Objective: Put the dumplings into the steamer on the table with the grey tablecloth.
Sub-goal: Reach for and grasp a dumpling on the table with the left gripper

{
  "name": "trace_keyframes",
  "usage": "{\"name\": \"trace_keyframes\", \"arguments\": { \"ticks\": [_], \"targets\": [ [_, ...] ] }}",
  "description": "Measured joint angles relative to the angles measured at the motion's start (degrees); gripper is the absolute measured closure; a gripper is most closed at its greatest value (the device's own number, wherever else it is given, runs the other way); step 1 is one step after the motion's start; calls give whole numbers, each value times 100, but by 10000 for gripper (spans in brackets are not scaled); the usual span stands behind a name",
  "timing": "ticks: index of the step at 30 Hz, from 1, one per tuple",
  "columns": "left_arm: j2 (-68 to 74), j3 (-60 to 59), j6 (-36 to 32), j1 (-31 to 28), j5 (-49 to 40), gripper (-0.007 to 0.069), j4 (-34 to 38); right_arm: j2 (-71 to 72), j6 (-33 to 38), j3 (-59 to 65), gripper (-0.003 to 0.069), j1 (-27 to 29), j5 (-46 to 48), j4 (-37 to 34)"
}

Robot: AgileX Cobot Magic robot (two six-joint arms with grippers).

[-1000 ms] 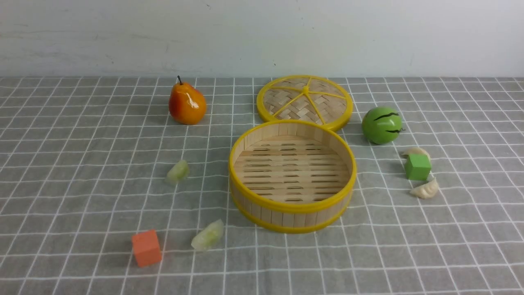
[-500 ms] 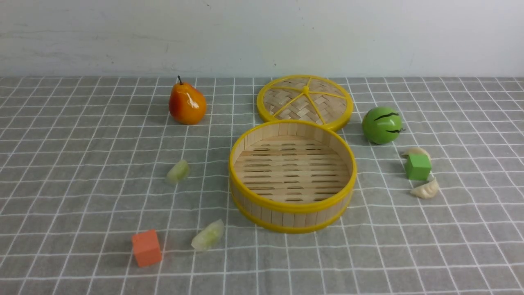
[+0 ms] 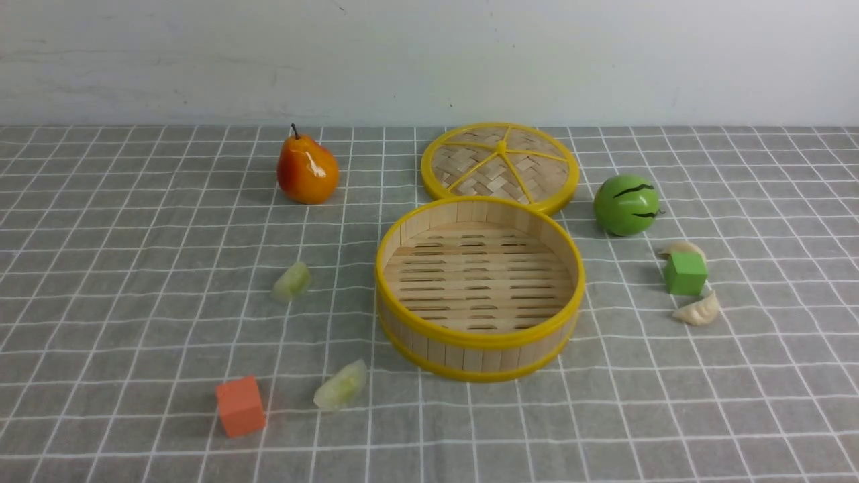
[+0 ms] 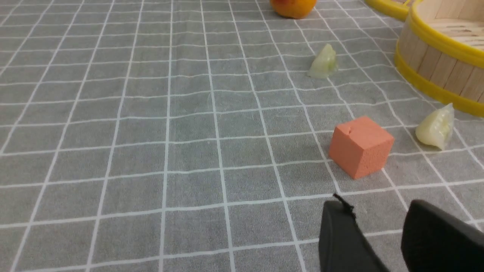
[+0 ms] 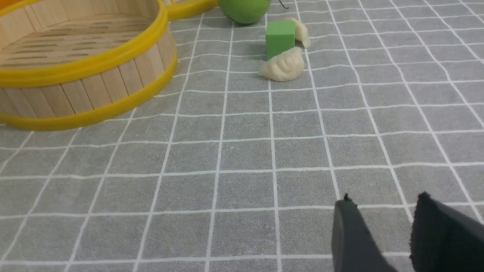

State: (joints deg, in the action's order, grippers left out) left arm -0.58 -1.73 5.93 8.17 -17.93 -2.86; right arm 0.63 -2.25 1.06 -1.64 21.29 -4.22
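Jaws left and right parted, empty, low over grey tablecloth (image 4: 113,113).

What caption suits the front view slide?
Empty steamer on the grey tablecloth; two green dumplings lie left of it, two white dumplings right, flanking a green cube.

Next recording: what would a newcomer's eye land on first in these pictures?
The empty steamer with yellow rims sits mid-table, its lid flat just behind it. The glossy orange pear stands farther back to its left, the green melon to its right. An orange cube stands near the front left.
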Motion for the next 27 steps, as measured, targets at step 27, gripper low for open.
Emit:
{"name": "trace_keyframes", "arguments": {
  "ticks": [27],
  "targets": [
    [667,1071,3315,0,4752,408,-84,-344,-2074,-1156,594,0,-4536,82]
  ]
}}
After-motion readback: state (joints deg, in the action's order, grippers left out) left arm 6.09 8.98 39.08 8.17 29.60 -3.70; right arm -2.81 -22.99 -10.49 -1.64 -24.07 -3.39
